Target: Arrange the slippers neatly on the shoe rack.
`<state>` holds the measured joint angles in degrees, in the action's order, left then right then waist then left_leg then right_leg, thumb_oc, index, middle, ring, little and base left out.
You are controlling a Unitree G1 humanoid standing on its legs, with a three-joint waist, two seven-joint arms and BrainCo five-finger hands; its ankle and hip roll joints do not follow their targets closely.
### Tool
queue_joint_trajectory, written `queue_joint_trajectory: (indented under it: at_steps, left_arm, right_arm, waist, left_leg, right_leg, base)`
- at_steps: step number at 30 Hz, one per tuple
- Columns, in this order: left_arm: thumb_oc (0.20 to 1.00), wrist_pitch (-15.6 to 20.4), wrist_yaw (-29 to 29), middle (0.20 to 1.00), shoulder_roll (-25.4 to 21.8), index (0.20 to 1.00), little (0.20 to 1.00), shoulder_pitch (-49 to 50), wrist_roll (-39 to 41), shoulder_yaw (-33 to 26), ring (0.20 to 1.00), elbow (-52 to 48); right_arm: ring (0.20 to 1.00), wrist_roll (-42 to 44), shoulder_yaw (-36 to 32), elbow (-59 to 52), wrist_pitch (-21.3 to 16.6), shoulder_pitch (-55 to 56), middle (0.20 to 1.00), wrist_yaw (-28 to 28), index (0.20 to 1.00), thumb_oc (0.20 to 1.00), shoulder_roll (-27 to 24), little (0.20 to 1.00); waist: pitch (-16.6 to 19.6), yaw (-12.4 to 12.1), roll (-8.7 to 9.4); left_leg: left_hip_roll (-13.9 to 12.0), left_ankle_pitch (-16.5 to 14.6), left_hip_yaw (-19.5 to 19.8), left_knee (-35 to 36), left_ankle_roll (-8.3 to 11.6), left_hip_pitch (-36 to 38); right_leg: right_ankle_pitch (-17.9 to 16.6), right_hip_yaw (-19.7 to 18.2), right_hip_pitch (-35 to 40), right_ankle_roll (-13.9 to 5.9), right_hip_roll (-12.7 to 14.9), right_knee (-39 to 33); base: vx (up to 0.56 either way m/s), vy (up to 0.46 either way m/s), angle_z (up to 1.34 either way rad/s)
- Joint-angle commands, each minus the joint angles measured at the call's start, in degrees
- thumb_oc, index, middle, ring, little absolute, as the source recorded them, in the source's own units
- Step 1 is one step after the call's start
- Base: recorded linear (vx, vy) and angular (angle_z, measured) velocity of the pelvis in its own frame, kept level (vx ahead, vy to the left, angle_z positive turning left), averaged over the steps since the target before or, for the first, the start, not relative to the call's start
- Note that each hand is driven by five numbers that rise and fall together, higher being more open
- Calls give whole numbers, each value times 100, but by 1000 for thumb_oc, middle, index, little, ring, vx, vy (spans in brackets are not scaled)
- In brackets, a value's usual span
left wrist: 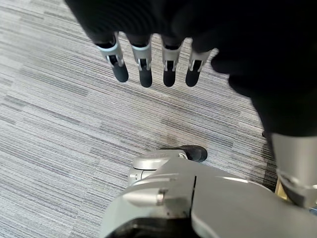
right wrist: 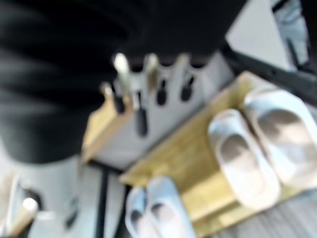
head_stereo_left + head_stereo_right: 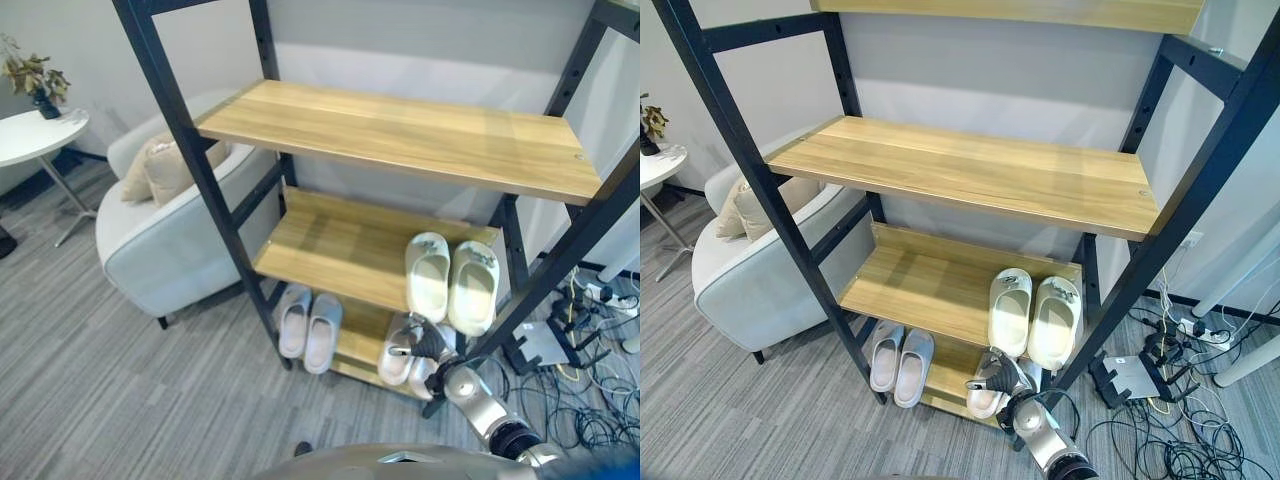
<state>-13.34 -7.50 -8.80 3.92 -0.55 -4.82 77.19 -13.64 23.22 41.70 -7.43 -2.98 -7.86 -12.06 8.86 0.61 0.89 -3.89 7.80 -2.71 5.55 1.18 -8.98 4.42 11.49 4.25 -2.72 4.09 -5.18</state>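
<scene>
The right hand [image 3: 428, 345], fingers [image 2: 141, 116] straight and apart, hovers over the white foam slippers [image 3: 400, 362] on the bottom wooden shelf [image 3: 362, 335]; a clumsy reach may knock them off.

A lounge or office-style room set up like a home entryway. Grey striped carpet [image 3: 120, 390] covers the floor. A tall black-framed shoe rack with light wooden shelves [image 3: 400, 135] stands against a pale wall, beyond the right hand [image 3: 425, 345]. Farther off to that hand's left sit a pale grey armchair with beige cushions [image 3: 170, 230] and a small round white side table [image 3: 35, 135]. A tangle of cables and a power strip [image 3: 585, 380] lies to its right.
</scene>
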Motion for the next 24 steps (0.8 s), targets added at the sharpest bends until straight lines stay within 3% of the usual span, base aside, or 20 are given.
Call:
queue_joint_trajectory:
  at_steps: [1, 9, 16, 24]
  left_arm:
    - [1000, -174, -80, 1000, 331, 1000, 1000, -214, 147, -2, 1000, 645]
    - [1000, -132, -39, 1000, 362, 1000, 1000, -268, 195, -47, 1000, 722]
    - [1000, -149, -19, 1000, 365, 1000, 1000, -319, 222, -43, 1000, 735]
    - [1000, -48, -16, 1000, 353, 1000, 1000, -377, 347, -76, 1000, 818]
  right_arm:
    - [1000, 3, -11, -308, -537, 141, 1000, -161, 1000, 1000, 42, 1000]
    - [1000, -337, 272, -468, -870, 593, 1000, -803, 1000, 1000, -114, 1000]
    - [1000, -451, 459, -163, -899, 947, 1000, -916, 1000, 1000, -171, 1000]
    - [1000, -117, 360, 1444, -1276, 1173, 1000, -983, 1000, 1000, 222, 1000]
  waist:
    - [-4, -122, -47]
    - [-14, -42, -40]
    - [-42, 19, -51]
    - [-67, 72, -88]
  left_leg:
    - [112, -490, -258, -55, -279, 506]
    - [79, -501, -311, -55, -276, 560]
    - [55, -509, -343, -55, -269, 592]
    - [33, -507, -385, -55, -251, 633]
  right_leg:
    - [-366, -288, -339, -177, 84, 18]
    - [-341, -323, -306, -157, 57, 22]
    - [-343, -366, -301, -145, 43, 30]
    - [-369, -448, -315, -138, 15, 24]
  base:
    - [0, 0, 0]
    - [0, 0, 0]
    - [-17, -7, -6]
    - [-19, -6, -4]
